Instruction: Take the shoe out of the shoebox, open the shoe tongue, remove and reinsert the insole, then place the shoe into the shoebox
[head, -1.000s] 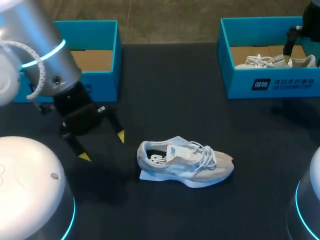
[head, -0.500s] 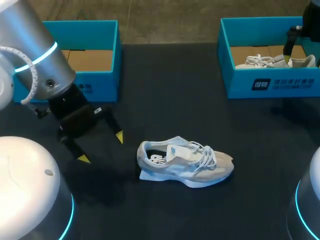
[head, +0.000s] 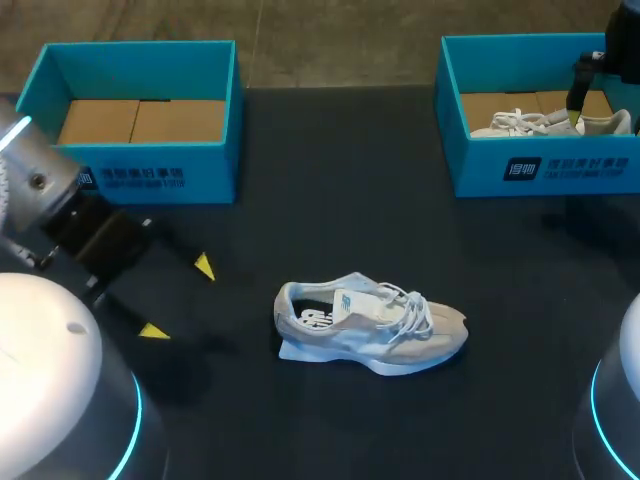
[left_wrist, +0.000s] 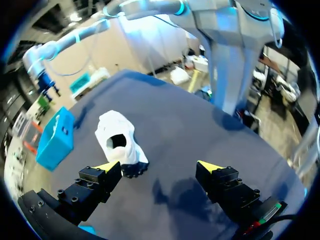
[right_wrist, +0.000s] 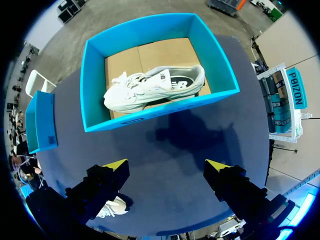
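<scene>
Both white-lettered: left shoebox, right shoebox | shoe lies on table

white print on left shoebox, right shoebox, logo on insole

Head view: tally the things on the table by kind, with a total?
Shoeboxes: 2 (left shoebox, empty; right shoebox)
Shoes: 2 (loose shoe lying on the table; boxed shoe in the right shoebox)
Total: 4
</scene>
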